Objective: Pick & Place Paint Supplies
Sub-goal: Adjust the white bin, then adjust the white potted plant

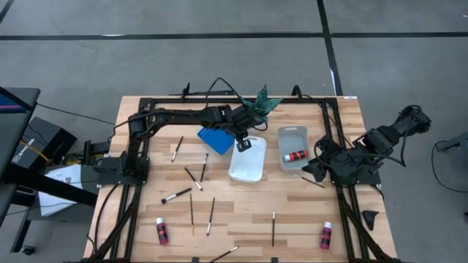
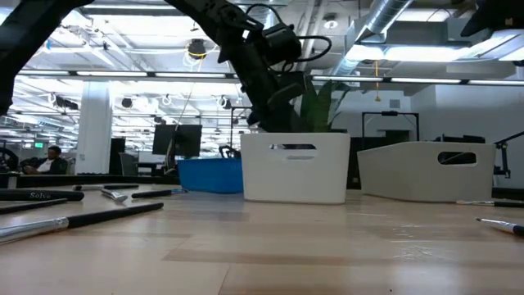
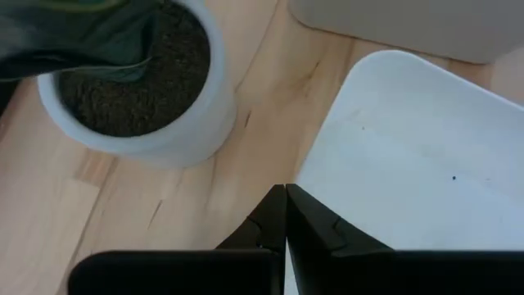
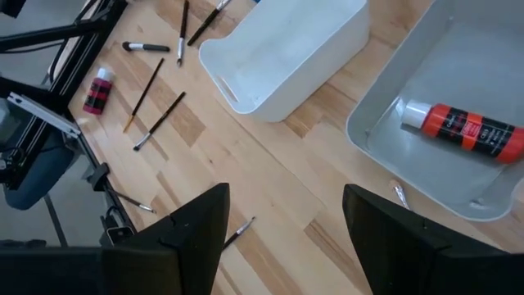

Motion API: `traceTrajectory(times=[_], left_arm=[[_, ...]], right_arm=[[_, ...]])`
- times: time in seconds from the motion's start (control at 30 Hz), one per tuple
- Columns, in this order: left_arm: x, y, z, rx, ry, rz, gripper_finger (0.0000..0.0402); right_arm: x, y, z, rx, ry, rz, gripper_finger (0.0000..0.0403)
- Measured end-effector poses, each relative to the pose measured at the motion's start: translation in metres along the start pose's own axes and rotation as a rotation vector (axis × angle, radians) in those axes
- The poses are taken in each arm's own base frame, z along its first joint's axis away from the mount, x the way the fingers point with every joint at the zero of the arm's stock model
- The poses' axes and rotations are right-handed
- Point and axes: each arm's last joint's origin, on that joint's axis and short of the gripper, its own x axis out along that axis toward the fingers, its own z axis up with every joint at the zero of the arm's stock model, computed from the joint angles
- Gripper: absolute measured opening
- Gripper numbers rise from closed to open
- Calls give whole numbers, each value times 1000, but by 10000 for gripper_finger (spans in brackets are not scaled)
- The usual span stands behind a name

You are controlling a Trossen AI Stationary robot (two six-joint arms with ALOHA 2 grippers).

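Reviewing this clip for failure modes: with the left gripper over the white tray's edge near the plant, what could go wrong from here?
The left gripper, shut and empty, hangs over the white tray rim right beside the potted plant; a swing could likely clip its leaves or pot. Descending here might strike the rim and shove the tray. The right gripper, open near the grey tray with its red bottle, could nudge the nearby paintbrush.

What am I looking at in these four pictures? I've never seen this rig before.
Two dark robot arms work at a wooden table. One camera looks down from above, one sits at table height, one rides on each wrist. The left gripper, shut and empty, hangs over the white plastic tray's edge, beside the small green potted plant. The right gripper waits open by the grey plastic tray, which holds a red bottle with a white cap. Thin paintbrushes, two more bottles and a blue tray lie around.
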Motion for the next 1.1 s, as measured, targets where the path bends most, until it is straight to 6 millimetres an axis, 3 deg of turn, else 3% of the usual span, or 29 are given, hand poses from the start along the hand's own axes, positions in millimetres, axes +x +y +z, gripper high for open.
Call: traceTrajectory(times=[0.37,0.6,0.87,1.1], left_arm=[[-27,19,7,-49,-46,99,0],[-82,28,27,68,-249,195,8],[-101,59,26,-474,-322,88,71],[-108,63,29,-558,-362,67,112]], right_arm=[[2,-2,6,35,-29,-23,235],[2,-1,7,48,-38,-15,235],[2,-1,7,51,-41,-12,235],[2,-1,7,49,-41,-13,235]])
